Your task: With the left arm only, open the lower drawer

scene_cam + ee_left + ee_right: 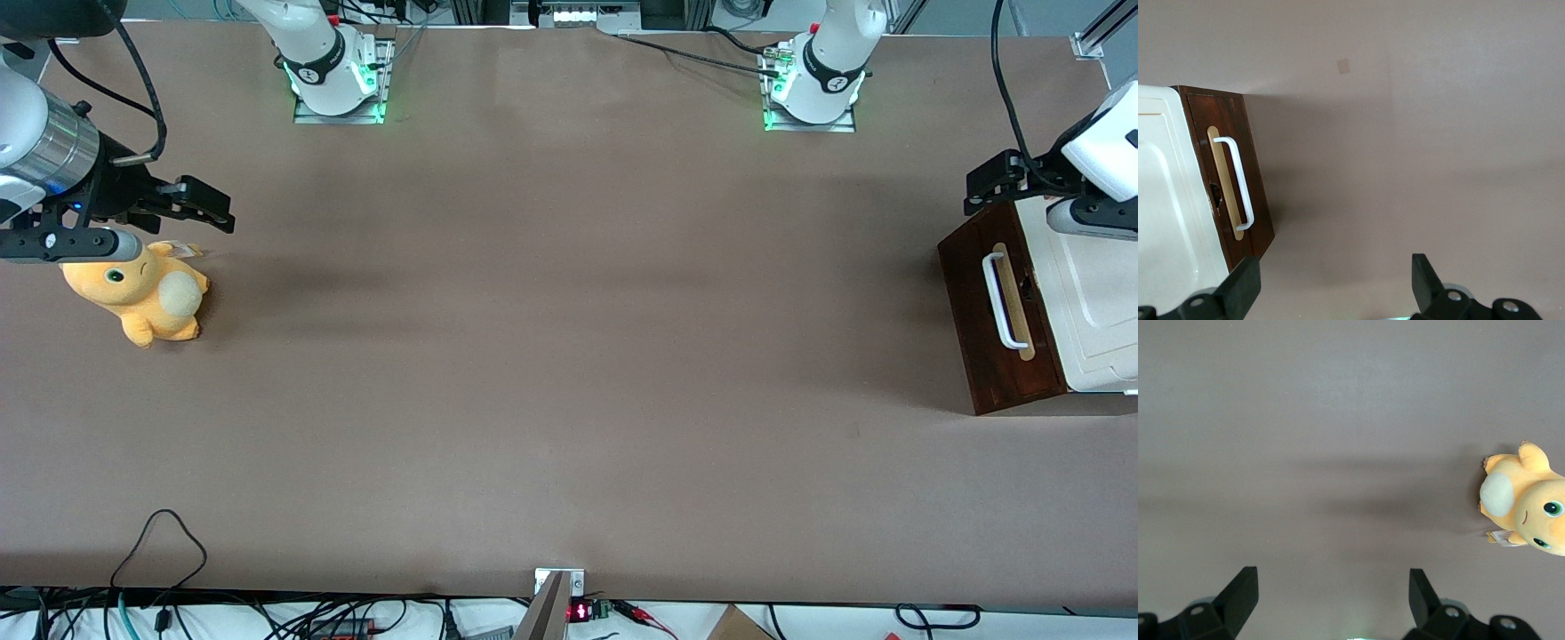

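Observation:
At the working arm's end of the table stands a small cabinet; its dark brown drawer front (971, 298) (1255, 187) carries a white bar handle (997, 300) (1239, 180) on a pale wood strip. The front sits flush with the cabinet. My gripper (981, 192) (1335, 267) hangs above the cabinet's corner that lies farther from the front camera than the handle. It is open, its black fingers (1245, 283) spread wide with only bare table between them. It touches neither handle nor drawer.
The cabinet's cream-white top panel (1098, 293) (1161, 200) lies beside the drawer front. An orange plush toy (147, 289) (1528, 500) lies toward the parked arm's end of the brown table (569, 356). Cables run along the table's near edge.

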`<act>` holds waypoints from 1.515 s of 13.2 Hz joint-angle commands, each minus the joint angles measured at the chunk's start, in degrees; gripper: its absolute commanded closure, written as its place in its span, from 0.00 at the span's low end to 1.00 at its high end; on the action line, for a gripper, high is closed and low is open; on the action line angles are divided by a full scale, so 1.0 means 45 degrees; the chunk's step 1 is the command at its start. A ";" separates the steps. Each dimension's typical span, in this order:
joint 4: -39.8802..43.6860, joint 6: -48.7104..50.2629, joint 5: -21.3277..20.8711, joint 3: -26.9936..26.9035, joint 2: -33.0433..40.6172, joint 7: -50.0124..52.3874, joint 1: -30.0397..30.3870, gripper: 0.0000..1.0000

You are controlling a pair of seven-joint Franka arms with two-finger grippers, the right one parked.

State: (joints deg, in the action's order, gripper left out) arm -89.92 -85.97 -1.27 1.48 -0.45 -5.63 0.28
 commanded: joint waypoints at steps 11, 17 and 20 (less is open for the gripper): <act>-0.0583 0.0120 -0.2757 0.0664 -0.0231 -0.0626 0.0076 0.00; -0.3702 -0.0638 -0.8091 0.2404 -0.0818 0.4563 0.0075 0.01; -0.4779 -0.0934 -1.0354 0.2522 -0.1812 0.6344 0.0037 0.01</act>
State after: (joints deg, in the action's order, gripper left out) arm -108.48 -89.25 -41.86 12.64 -6.96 18.55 0.48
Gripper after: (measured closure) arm 0.004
